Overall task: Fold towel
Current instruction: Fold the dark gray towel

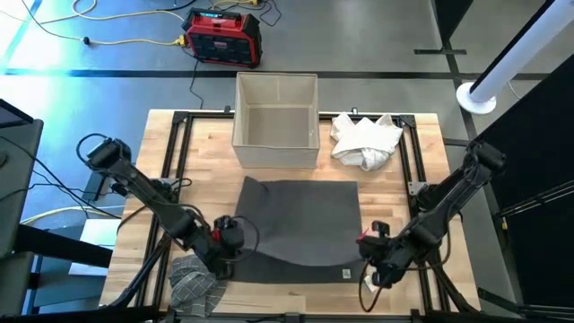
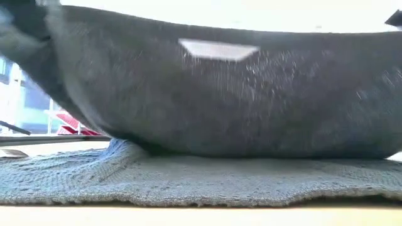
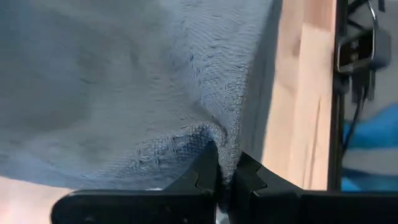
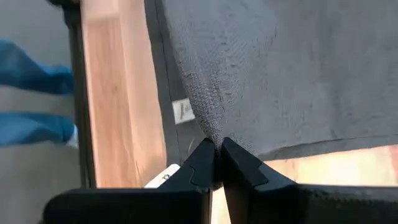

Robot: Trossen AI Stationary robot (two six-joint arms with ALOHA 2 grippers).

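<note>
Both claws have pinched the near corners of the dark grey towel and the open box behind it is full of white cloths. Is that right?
Not quite. The high view shows the box empty; the white cloth lies on the table beside it. The rest holds: the left claw and right claw each pinch a near corner of the dark grey towel.

An open box (image 1: 276, 121) sat beside crumpled white cloth (image 1: 366, 141); a checkered cloth (image 1: 194, 283) lay near the table (image 1: 421, 170) edge

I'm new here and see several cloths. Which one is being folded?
Find the open beige box at the table's far edge. Just in front lies the dark grey towel, both near corners pinched by the left gripper and right gripper. Others are white or checked, lying crumpled.
</note>
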